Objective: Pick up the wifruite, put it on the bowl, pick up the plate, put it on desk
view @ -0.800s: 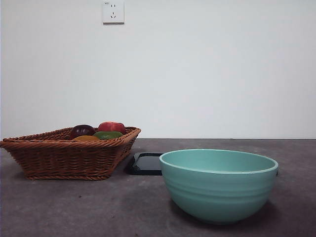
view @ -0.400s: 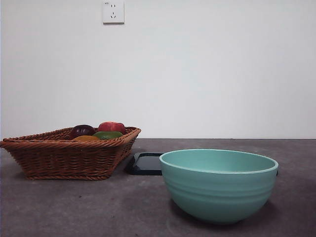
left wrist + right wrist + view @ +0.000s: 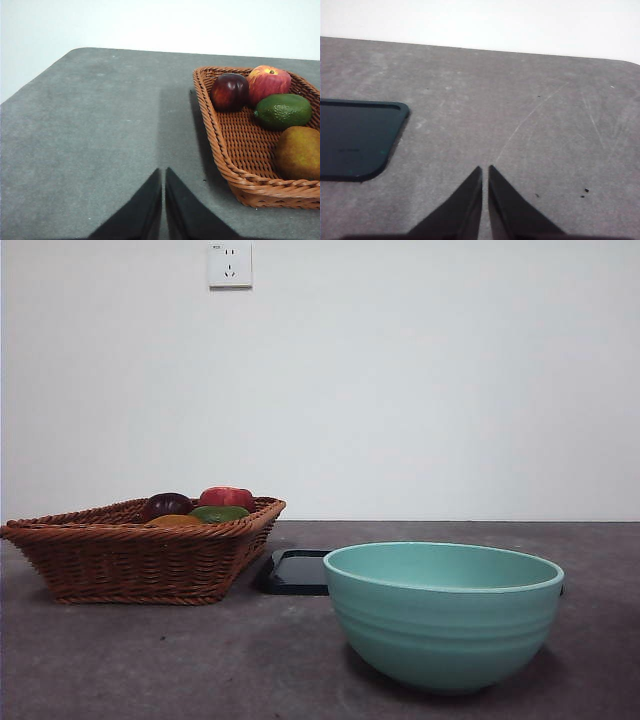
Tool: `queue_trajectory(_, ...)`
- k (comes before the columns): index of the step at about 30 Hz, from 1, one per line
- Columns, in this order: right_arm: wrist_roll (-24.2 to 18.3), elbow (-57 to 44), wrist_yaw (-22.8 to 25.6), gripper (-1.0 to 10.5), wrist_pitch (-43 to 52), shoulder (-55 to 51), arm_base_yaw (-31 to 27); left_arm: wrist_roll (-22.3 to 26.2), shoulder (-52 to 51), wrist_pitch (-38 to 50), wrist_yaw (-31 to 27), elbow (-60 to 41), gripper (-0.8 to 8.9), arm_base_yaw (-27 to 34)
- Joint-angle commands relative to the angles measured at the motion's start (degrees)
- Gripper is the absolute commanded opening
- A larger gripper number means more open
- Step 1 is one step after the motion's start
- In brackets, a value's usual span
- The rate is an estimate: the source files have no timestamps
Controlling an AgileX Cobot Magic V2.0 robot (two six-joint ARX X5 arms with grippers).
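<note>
Orange-brown rounded wifruite (image 3: 299,152) lies in the brown wicker basket (image 3: 227,165) at the frame's lower right, nearest the left gripper (image 3: 163,172), jaws together.

**Arm and gripper status**

Left gripper (image 3: 163,172): the two black jaws are pressed together, with only a thin line between them from base to tip. Nothing is held. The gripper hangs above the desk (image 3: 90,130), clear of its surface.

Right gripper (image 3: 485,170): the two black jaws are likewise closed tip to tip and hold nothing. The gripper hangs above the desk, clear of its surface.

Neither arm appears in the front view.
</note>
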Motion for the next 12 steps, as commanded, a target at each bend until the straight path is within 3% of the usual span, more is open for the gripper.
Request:
queue_trajectory(1,0.22,-0.31,-0.15,0.2,-0.59,-0.15,0.13,0.28,-0.13,-0.31,-0.09,-1.18,0.09,-0.04)
queue_trajectory(12,0.22,-0.26,0.13,0.2,0.87,-0.15,0.13,0.28,-0.13,-0.31,-0.09,-1.18,0.09,-0.04)
